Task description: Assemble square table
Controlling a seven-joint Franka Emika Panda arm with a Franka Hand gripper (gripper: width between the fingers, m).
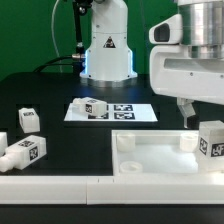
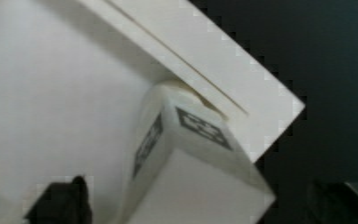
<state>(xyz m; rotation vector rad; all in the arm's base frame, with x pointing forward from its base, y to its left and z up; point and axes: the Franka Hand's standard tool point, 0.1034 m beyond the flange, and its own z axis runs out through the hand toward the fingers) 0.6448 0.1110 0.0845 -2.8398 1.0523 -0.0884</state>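
Note:
The white square panel [image 1: 150, 158] lies at the front on the exterior view's right, rim up. One white tagged leg [image 1: 212, 138] stands at its right corner. My gripper [image 1: 204, 118] hangs just above that leg. In the wrist view the leg [image 2: 197, 150] sits between my dark fingers [image 2: 60, 203] with a gap on each side, over the panel [image 2: 69, 90]. The gripper [image 2: 202, 208] is open and holds nothing. Another leg [image 1: 93, 108] rests on the marker board [image 1: 135, 112]. Three more legs [image 1: 26, 152] lie at the exterior view's left.
The robot base [image 1: 107, 50] stands at the back centre. A long white rail [image 1: 55, 186] runs along the front edge, touching the panel's front. The table [image 1: 40, 95] is black.

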